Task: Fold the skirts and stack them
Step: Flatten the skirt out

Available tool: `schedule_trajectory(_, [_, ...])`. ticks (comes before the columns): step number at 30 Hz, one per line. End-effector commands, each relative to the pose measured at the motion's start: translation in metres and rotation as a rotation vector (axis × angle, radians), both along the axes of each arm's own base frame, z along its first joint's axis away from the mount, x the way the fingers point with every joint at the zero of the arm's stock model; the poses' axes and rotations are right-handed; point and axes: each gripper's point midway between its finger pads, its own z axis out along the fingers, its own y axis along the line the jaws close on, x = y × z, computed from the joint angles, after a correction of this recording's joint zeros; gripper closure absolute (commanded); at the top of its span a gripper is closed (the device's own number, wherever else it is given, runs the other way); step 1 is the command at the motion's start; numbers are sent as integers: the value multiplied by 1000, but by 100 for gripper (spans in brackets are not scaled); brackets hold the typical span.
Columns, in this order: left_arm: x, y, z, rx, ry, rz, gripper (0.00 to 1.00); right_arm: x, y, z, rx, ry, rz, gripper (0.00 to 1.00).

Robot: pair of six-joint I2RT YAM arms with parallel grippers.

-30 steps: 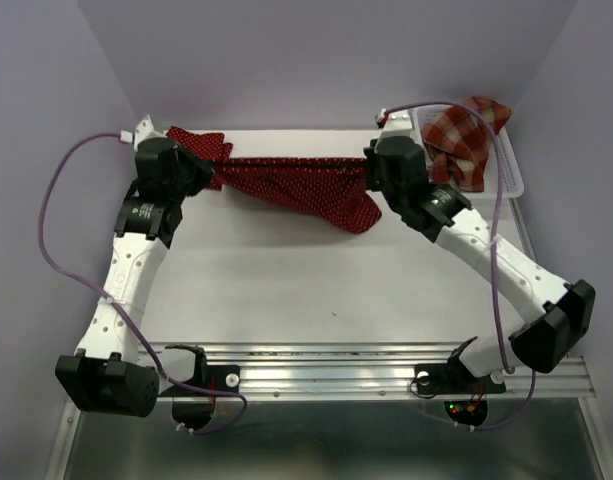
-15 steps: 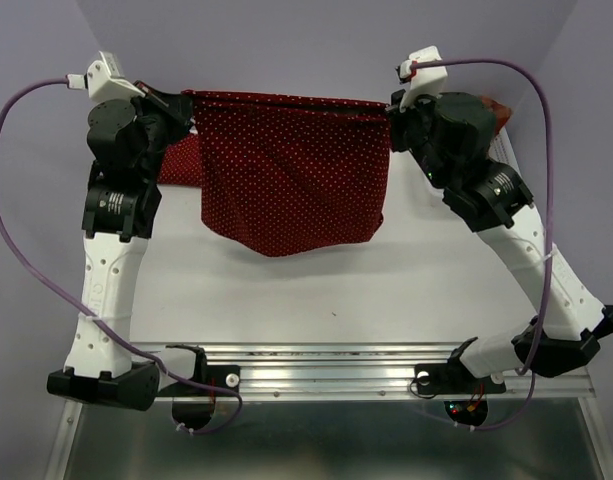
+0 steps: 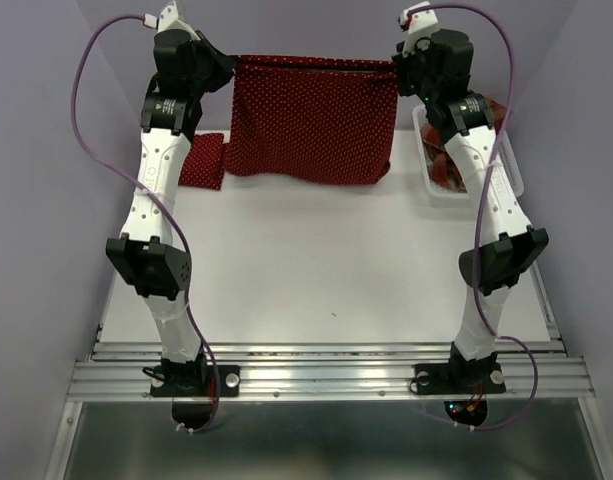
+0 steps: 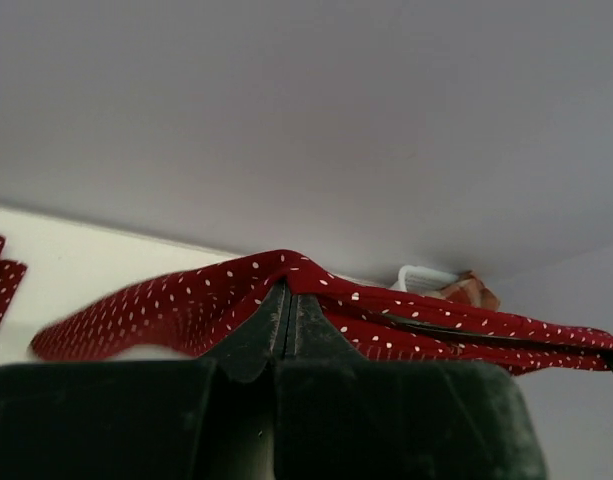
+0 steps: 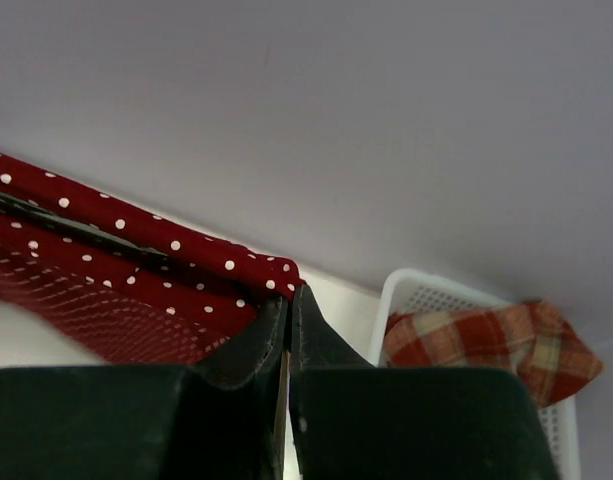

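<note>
1. The dark red cotton skirt with tiny white polka dots (image 3: 311, 120) was a twisted rope of cloth low across the far part of the white table (image 3: 316, 270) a second ago. It now hangs as a flat, nearly rectangular sheet at 12 o'clock, waistband taut and level between the two arms.
2. Both arms have risen and reached farther out over that second, carrying the skirt up and away from the centre.
3. The left gripper (image 4: 286, 290) is clamped shut on the waistband's left corner. The right gripper (image 5: 288, 295) is pinched closed on the right corner. Neither hold has slipped.
4. The hem, which drooped toward the table's middle half a second ago, now hangs straight. Whether it touches the table cannot be told.
5. A second dark red polka-dot skirt (image 3: 201, 160) lies on the table at 10 o'clock, beside the hanging one.
6. The red-and-cream plaid skirt (image 5: 486, 345) sits in the white mesh plastic basket (image 5: 416, 300) at 2 o'clock.
7. Judgement: the shake-out looks still under way. The cloth has yet to be laid flat for its first fold, and the stack has been started with the folded skirt at 10 o'clock.
</note>
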Motion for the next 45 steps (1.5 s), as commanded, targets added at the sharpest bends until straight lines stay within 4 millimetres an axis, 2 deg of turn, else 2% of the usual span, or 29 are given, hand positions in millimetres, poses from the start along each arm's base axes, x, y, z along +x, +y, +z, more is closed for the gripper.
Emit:
schedule_trajectory(1, [-60,37,148,-17,-410,73,100,-57,-66,159,52,-412,-111,99])
schedule_trajectory(2, [-59,38,141,-15,-409,69,100,-68,-74,165,61,-422,-113,99])
schedule_trajectory(3, [-60,34,134,-1,-402,44,100,-58,-69,132,40,-345,-97,99])
schedule_trajectory(5, [-57,30,109,10,-364,19,100,-57,-68,100,23,-287,-71,99])
schedule_trajectory(6, [-52,27,75,16,-318,2,100,-68,-66,92,15,-272,-48,99])
schedule_trajectory(7, [-52,23,52,10,-281,-17,100,-61,-60,35,-12,-156,-20,97])
schedule_trajectory(8, [-50,21,1,7,-203,-29,100,-66,-50,10,-13,-107,39,96])
schedule_trajectory(9, [-51,17,-25,1,-165,-52,100,-79,-49,-41,-19,-3,60,93])
schedule_trajectory(11, [-55,13,-82,-39,-60,-62,100,-100,-43,-89,6,99,104,92])
schedule_trajectory(12, [-63,13,-138,-43,46,-61,100,-113,-35,-112,43,155,116,90])
schedule_trajectory(13, [-70,13,-167,-49,113,-59,100,-138,-29,-153,54,250,145,89])
schedule_trajectory(14, [-87,13,-213,-53,231,-57,100,-153,-20,-172,64,304,174,87])
schedule_trajectory(16, [-110,14,-251,-51,340,-53,96,-191,18,-206,82,440,252,79])
schedule_trajectory(17, [-126,16,-271,-42,415,-50,77,-221,25,-233,71,566,270,73])
schedule_trajectory(18, [-145,27,-284,-20,460,8,62,-247,48,-243,91,636,305,61])
schedule_trajectory(19, [-159,33,-290,-2,503,36,13,-268,50,-246,87,679,316,49])
schedule_trajectory(20, [-177,41,-300,29,566,64,1,-284,56,-248,117,716,338,31])
schedule_trajectory(21, [-185,48,-285,40,537,98,1,-290,56,-243,136,719,342,3])
schedule_trajectory(22, [-190,58,-279,68,536,140,1,-292,55,-234,165,711,329,0])
schedule_trajectory(24, [-198,69,-255,95,513,195,1,-286,47,-207,178,626,294,0])
schedule_trajectory(26, [-200,67,-239,96,487,180,1,-281,48,-191,192,575,292,0])
schedule_trajectory(29, [-197,58,-214,73,402,142,1,-265,50,-176,213,516,268,0])
schedule_trajectory(30, [-196,56,-215,69,396,135,1,-260,49,-176,218,514,241,0])
schedule_trajectory(31, [-193,46,-210,50,369,86,1,-251,48,-179,220,519,195,0])
schedule_trajectory(37, [-165,14,-235,27,407,-18,1,-218,69,-191,248,517,194,0])
schedule_trajectory(40, [-150,0,-251,56,439,-49,1,-211,89,-222,238,605,252,0])
schedule_trajectory(41, [-145,-5,-253,59,437,-58,1,-209,95,-240,227,647,263,0])
schedule_trajectory(44, [-133,-15,-275,60,477,-92,1,-204,97,-272,200,706,244,0])
schedule_trajectory(45, [-131,-19,-290,58,512,-112,1,-203,98,-289,186,748,237,0])
